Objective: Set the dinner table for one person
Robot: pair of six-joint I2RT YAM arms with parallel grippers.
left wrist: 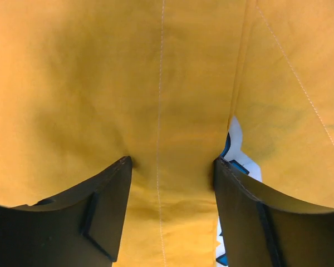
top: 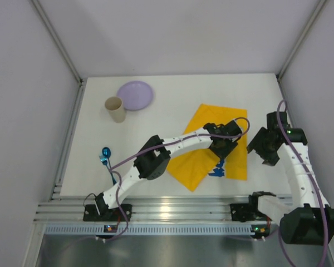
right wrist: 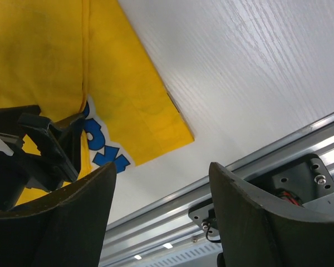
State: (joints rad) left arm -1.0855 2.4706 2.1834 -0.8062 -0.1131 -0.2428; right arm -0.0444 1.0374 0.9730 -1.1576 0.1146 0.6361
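The dinner table [top: 178, 89] is a white top with a yellow cloth mat [top: 217, 117] lying crookedly right of centre, part of it folded over so that blue lettering [top: 218, 169] shows. My left gripper [top: 221, 149] reaches across onto the mat. In the left wrist view the left gripper [left wrist: 171, 164] is open, its fingertips [left wrist: 122, 167] down on the yellow mat [left wrist: 100, 83], with a stitched seam between them. My right gripper [top: 266, 151] hovers just off the mat's right edge. In its own view the right gripper [right wrist: 162, 167] is open and empty over the table [right wrist: 256, 67].
A lilac plate [top: 135, 94] and a beige cup [top: 115, 109] stand at the back left. A blue spoon [top: 106, 153] lies near the left edge. The ribbed aluminium rail [top: 167, 208] runs along the near edge, with grey walls on the other three sides.
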